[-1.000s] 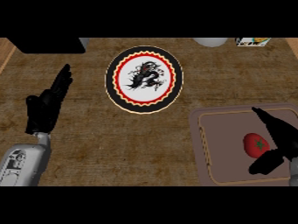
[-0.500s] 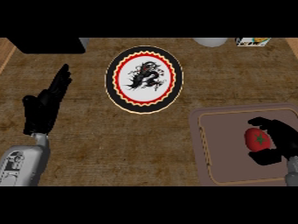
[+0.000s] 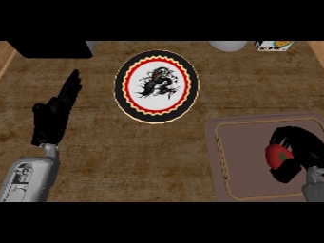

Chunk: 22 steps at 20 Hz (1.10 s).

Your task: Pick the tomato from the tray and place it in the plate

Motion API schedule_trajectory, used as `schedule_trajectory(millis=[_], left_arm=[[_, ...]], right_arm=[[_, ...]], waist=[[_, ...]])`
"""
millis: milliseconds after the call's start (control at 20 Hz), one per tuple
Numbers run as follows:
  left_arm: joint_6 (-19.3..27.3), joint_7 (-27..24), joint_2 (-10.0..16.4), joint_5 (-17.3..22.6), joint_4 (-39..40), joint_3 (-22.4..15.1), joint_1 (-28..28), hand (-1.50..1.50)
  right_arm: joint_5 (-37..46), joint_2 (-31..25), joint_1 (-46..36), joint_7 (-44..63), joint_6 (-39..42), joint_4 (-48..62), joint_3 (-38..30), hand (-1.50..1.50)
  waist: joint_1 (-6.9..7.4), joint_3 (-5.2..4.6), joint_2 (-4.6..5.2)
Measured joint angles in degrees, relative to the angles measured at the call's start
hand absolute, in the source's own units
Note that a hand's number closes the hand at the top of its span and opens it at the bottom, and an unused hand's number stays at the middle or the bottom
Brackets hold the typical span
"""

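At the 4 o'clock corner of the brown, coarse-grained tabletop (image 3: 122, 156) lies the brown rectangular tray (image 3: 242, 142) with a raised rim. The small round red tomato (image 3: 278, 156) with a dark green stem mark sits in the right half of that tray. The right hand (image 3: 306, 151) comes in from the lower edge and is wrapped about the tomato. Its black fingers (image 3: 282, 135) curl over the fruit from 12 o'clock and the thumb closes from 6 o'clock, so they are clamped on it. Whether the tomato has left the tray floor cannot be told from this view.

The round plate (image 3: 157, 87), with a black rim, a red zigzag ring and a white centre bearing a black dragon figure, lies at 11 o'clock from the tray and well apart from it. Nothing lies on it. The left hand (image 3: 55, 111) rests at 9 o'clock with its fingers straight and together, pointing towards 12 o'clock and holding nothing.

Along the 12 o'clock edge stand a black box (image 3: 49, 47), a pale round vessel (image 3: 227, 45) and a small printed carton (image 3: 273, 45), all clear of the likely path.

Assessment: the step in hand is the grasp, which looks complete or nearly so. The next move calls for a lift high enough to clear the tray rim. A carry towards 11 o'clock would then bring the fruit over the plate's white centre, where the fingers should part only once it is low.
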Motion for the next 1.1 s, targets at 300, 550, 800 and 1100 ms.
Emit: schedule_trajectory(millis=[300,550,800,1100], left_arm=[[-1.3,0.5,0.6,0.4,-1.5,0.8,0.6,0.00],[-1.1,-0.5,0.2,-0.2,-0.5,0.8,0.6,0.00],[-1.3,0.3,0.3,-0.1,-1.6,0.7,1.0,0.00],[-1.9,-0.9,0.2,0.4,-0.1,1.4,0.8,0.00]], right_arm=[[5.4,1.8,-6.3,2.0,-0.8,5.2,1.0,1.50],[8.2,4.3,-9.1,1.5,-8.3,3.1,1.0,1.50],[10.0,5.6,-10.9,-1.3,-16.4,-3.4,1.2,1.50],[8.6,7.4,-15.6,-4.4,-17.3,-10.2,2.7,1.50]], waist=[[0.02,-0.23,-0.08],[0.07,0.23,0.12],[0.04,0.37,0.03],[0.10,0.39,0.13]])
